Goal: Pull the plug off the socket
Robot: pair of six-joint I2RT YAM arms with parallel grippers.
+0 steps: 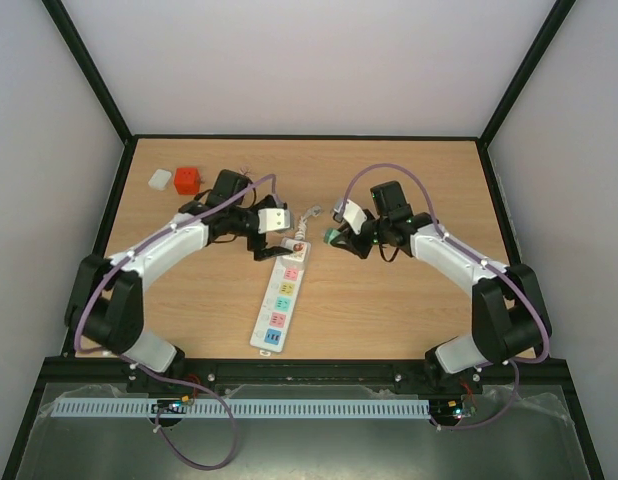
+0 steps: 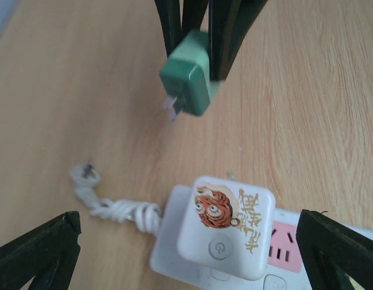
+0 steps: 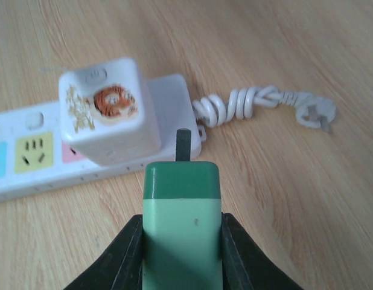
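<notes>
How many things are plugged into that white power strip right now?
1: the white cube with the tiger sticker, seated at the strip's cord end. The green plug is out, held in the right hand. The other sockets look empty.

— How many plugs have I got?
— You have one green plug (image 3: 181, 217) and one white cube adapter (image 2: 226, 232).
— Strips and cords?
— One socket (image 1: 272, 322), one coiled cord (image 3: 247, 101).
— Coloured squares on it?
— Five that you can see, I think; they're small from above.
— And the rest?
— You've one red block (image 1: 187, 180) and one white block (image 1: 160, 179).
</notes>
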